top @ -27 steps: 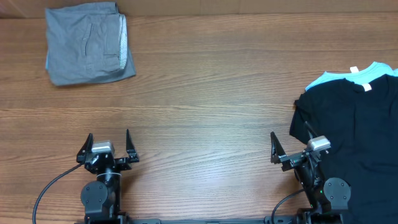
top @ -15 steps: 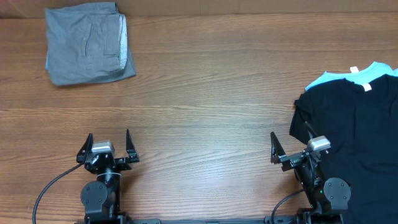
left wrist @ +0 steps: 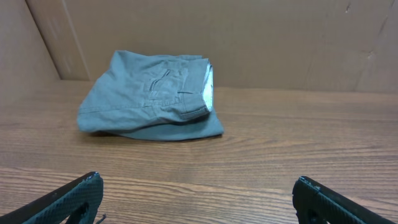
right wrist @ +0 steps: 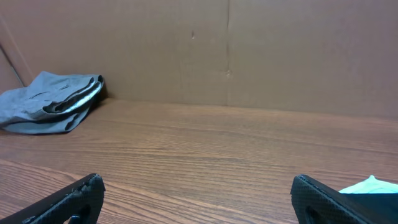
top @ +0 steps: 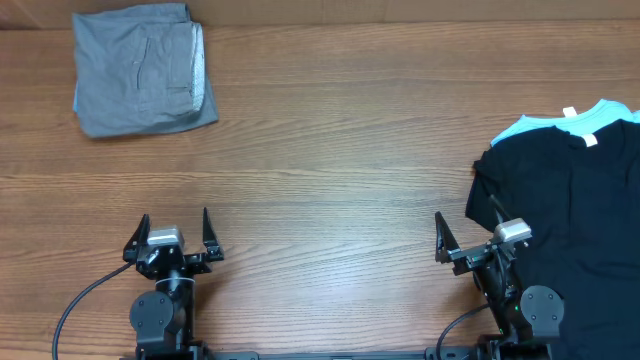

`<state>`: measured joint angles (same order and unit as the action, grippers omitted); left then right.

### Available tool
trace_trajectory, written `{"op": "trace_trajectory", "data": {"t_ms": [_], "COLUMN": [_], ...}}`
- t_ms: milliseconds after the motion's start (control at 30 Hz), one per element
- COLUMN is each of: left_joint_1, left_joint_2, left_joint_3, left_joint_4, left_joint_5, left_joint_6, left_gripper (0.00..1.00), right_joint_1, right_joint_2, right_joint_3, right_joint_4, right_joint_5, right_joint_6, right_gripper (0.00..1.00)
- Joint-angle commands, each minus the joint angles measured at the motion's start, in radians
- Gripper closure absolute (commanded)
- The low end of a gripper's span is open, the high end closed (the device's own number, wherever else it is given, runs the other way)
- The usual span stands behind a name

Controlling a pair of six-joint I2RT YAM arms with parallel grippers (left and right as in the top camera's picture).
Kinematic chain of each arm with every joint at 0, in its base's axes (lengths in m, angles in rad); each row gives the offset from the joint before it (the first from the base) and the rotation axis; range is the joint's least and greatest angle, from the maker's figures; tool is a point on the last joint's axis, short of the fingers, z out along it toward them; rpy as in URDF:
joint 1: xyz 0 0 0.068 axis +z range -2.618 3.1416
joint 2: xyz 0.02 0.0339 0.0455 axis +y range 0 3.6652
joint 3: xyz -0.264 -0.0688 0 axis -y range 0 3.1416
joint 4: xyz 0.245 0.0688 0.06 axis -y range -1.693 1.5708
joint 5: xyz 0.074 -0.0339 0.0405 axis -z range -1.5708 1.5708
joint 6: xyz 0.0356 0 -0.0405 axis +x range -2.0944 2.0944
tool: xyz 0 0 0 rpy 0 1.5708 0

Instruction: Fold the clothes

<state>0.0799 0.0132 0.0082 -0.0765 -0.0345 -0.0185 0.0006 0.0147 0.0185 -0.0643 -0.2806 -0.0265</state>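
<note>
The left end effector (top: 175, 222) and right end effector (top: 468, 228) gape wide, empty. The black T-shirt (top: 575, 210) overlies the blue T-shirt (top: 528, 127); a deep pinch could drag both.

Even, soft, warm light across the table (top: 330, 150), shadows faint. The black T-shirt (top: 585, 215) at 3 o'clock swallows detail in the overhead view. Wrist views are softer, near fingertips (left wrist: 68, 198) at 7 o'clock slightly blurred
</note>
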Motion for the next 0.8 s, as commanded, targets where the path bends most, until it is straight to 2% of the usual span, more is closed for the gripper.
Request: {"op": "trace_trajectory", "data": {"t_ms": [0,633,700,767], "left_joint_1": [-0.002,-0.002,-0.002,-0.002], "left_joint_2": [-0.009,-0.009,-0.009,-0.009], "left_joint_3": [-0.003,-0.003,-0.003,-0.003], "left_joint_4": [0.002,0.002,0.002,0.002], "left_joint_5": [-0.002,-0.002,-0.002,-0.002], "left_joint_6": [0.019,0.019,0.019,0.019], "left_gripper": [0.0,0.0,0.0,0.0], "right_joint_1": [0.005,0.005,0.005,0.005], "right_joint_2": [-0.012,-0.012,-0.012,-0.012], "right_joint_3": [-0.011,-0.011,-0.011,-0.011], "right_joint_4": [0.004,0.014,0.041,0.077], "right_joint_5": [0.01,0.01,-0.036,-0.173], "right_joint_6": [-0.004,-0.003,0.03,0.113], "right_gripper": [0.0,0.0,0.0,0.0]}}
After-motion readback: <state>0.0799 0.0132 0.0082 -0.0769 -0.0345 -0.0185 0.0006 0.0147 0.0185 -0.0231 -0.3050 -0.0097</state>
